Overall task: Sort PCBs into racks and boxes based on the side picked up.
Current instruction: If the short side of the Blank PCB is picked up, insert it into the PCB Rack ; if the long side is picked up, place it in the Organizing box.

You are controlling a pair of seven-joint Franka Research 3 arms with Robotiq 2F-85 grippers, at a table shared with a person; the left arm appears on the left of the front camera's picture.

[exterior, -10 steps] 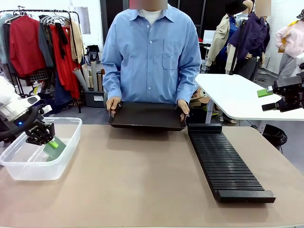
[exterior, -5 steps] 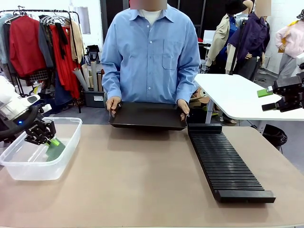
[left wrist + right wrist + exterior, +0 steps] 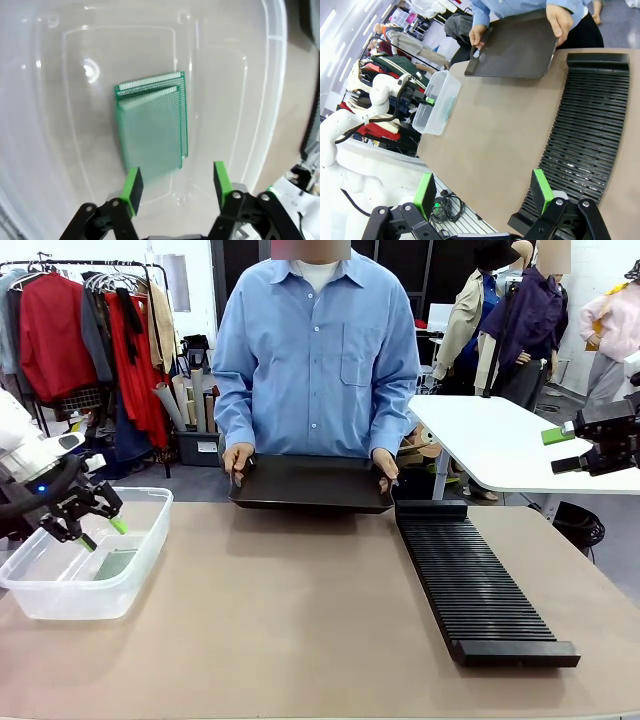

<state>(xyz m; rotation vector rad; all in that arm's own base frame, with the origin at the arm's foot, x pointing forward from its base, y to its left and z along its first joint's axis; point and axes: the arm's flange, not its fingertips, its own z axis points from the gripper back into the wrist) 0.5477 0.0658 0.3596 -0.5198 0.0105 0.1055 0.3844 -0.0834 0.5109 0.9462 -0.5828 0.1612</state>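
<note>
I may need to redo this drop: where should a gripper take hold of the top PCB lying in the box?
Probably across its long edges, from straight above. The PCB lies flat on another on the box floor, away from the walls, so only its thin edges are graspable.

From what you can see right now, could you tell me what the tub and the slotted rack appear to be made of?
The tub looks like clear, glossy plastic: the PCBs and tabletop show through it, with glare spots. The rack seems to be matte black moulded plastic, judging by its dull, even ribs.
</note>
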